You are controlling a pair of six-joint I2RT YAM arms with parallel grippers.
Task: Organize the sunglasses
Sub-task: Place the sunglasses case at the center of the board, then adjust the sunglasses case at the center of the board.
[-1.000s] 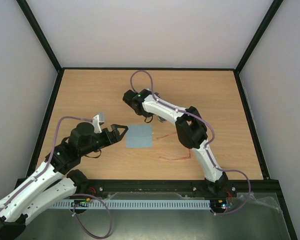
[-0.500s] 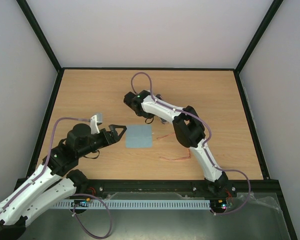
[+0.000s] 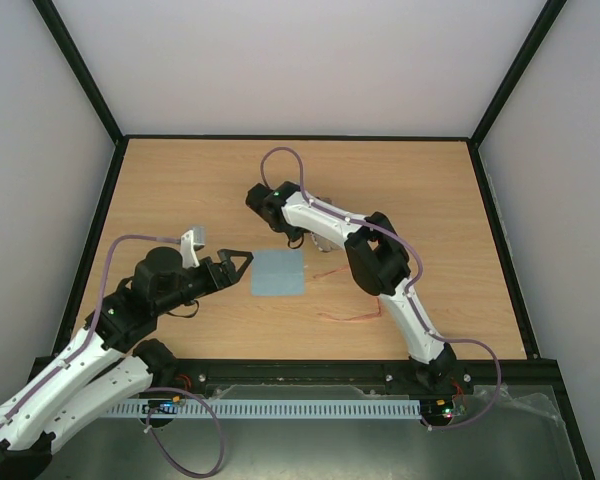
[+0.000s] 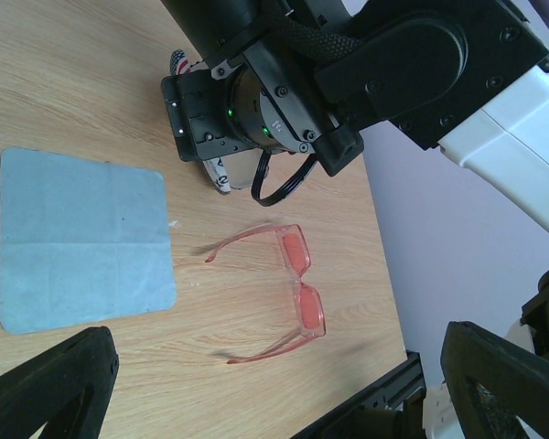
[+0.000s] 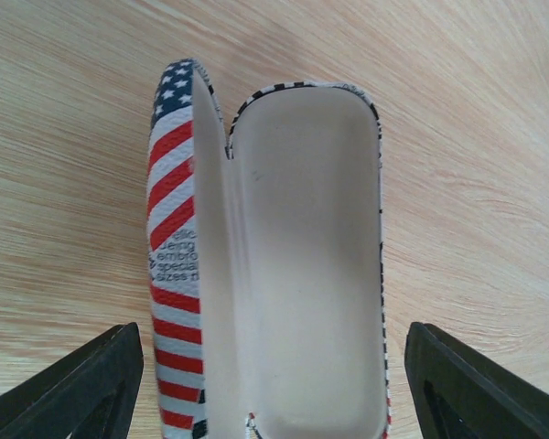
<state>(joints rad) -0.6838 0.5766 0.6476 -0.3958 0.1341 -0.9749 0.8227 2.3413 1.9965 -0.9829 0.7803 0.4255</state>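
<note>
So the sunglasses [image 4: 296, 285] are lying flat on the counter [image 3: 180, 190] with both arms folded out, reddish-orange lenses and a really skinny frame. In the top view they sit at roughly 4 o'clock from the light blue cloth [image 3: 278, 272], close to it but not touching, and nothing is holding them. The left claw [image 4: 274, 338] is spread as wide as it goes and has nothing in it. It hangs at about 9 o'clock of the cloth, pointing across it toward the glasses. The right arm [image 3: 380, 265] reaches over to somewhere around 1 o'clock of the cloth, where the flag-patterned case [image 5: 293, 274] sits. From the right wrist camera the case is open: the stars-and-stripes half stands up on the left and the cream lining faces the camera, with nothing inside. The right claw [image 5: 274, 334] is spread too, one finger on each side of the case, and bare wood shows between each finger and the case, so it isn't pinching anything. In the left wrist view the right arm's black wrist covers most of the case.
</note>
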